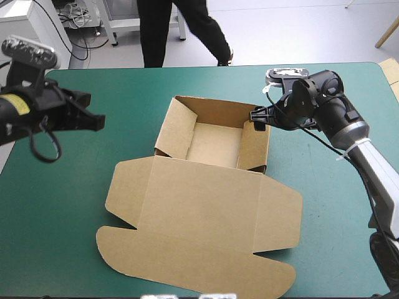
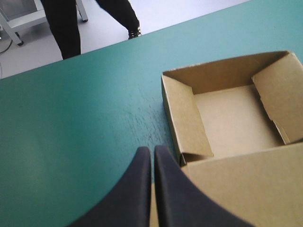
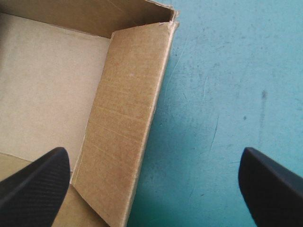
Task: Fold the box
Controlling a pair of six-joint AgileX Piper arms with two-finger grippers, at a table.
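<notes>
Already the box (image 1: 215, 144) is a tray, lid (image 1: 199, 218) flat; right gripper (image 1: 260, 119) gapes astride its wall, left gripper (image 2: 152, 156) closed, empty, beside.

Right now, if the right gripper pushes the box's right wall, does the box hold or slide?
Empty thin board, so the box is probably light and would slide on the teal-green cover. The right wall, straddled by the open right gripper, looks only tucked and may flex. The flat lid would likely sag if lifted.
</notes>
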